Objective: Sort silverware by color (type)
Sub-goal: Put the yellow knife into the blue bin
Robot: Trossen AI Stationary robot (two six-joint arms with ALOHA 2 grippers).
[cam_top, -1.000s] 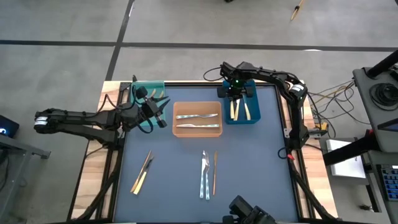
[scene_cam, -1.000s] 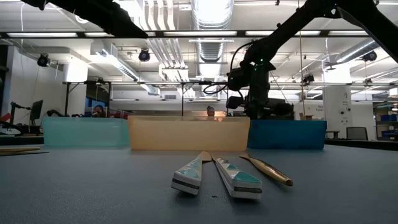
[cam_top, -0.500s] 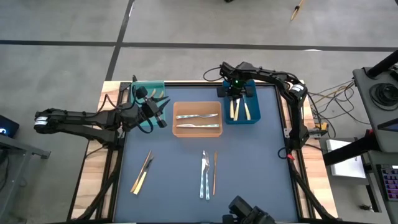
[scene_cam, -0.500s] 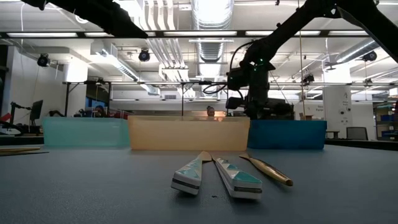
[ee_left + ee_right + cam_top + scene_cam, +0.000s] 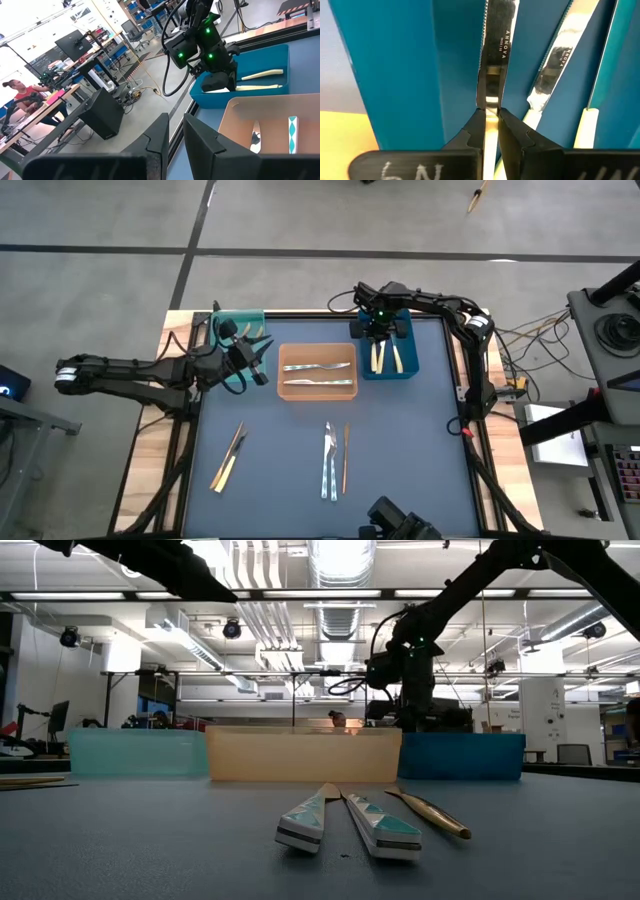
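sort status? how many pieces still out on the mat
Done: two silver pieces lie in the orange bin, cream-handled ones in the blue bin. In hand: the right gripper, over the blue bin, is shut on a cream-handled knife. The left gripper sits beside the teal bin, holding nothing visible. Left: about five on the mat, a pair at left and three at centre.

Right wrist view: the knife blade point(image 5: 492, 45) bears the engraved brand "ANNOVA" running along its length, with a smaller second line beside it too fine to read. Handwritten white marks on the dark wrist bar point(image 5: 415, 170) resemble "NU" but are cut off at the edge. No other text is legible in any view, except the same "ANNOVA" on a second knife's blade.
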